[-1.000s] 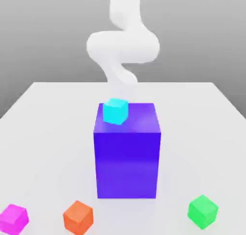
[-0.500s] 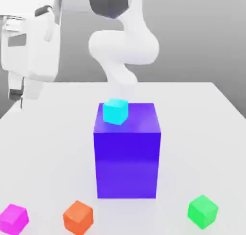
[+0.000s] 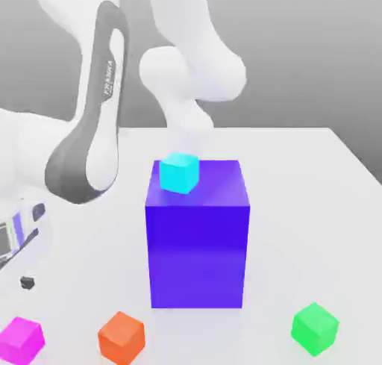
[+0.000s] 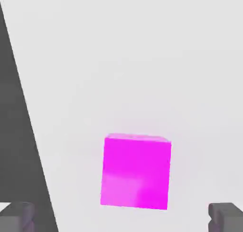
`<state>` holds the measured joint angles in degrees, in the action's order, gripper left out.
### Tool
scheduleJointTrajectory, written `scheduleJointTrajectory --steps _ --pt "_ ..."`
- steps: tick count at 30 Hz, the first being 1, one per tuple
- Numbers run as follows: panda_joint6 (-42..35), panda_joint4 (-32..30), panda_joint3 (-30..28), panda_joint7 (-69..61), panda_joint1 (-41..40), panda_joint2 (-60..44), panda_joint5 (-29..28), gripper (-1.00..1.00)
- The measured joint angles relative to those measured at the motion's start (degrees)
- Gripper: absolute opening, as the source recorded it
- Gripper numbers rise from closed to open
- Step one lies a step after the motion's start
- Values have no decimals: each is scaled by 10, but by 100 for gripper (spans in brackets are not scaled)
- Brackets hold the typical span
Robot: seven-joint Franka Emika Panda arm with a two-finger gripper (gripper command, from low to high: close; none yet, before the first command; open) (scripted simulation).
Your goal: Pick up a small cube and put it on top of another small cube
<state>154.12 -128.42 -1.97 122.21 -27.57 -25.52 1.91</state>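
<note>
evidently the pick-up comes first: the fingers (image 4: 122, 218) are spread wide near the magenta cube (image 4: 135, 173); next, lower around it, then close.

Simulated robot tabletop (image 3: 283, 207) with plain cubes (image 3: 121, 338)

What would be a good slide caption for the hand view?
Open gripper above the table, a magenta cube between its spread fingers.
</note>
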Motion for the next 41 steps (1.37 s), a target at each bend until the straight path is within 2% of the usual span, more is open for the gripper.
scheduleJointTrajectory --steps 2,3,9,15,29,32,34,35,41 --pt "32 9 2 0 -2 -42 4 0" --pt "40 11 3 0 -3 -53 5 -100" --pt "45 12 3 0 -3 -58 5 -100" --pt "-19 -6 5 7 5 24 6 -100" --pt "-36 -100 184 22 206 136 -49 -100" --pt "-28 -110 216 37 263 131 -93 -100" --pt "1 -107 209 66 302 94 -136 -100" --pt "16 -106 200 77 314 76 -151 100" --pt "23 -105 196 82 320 67 -159 100"
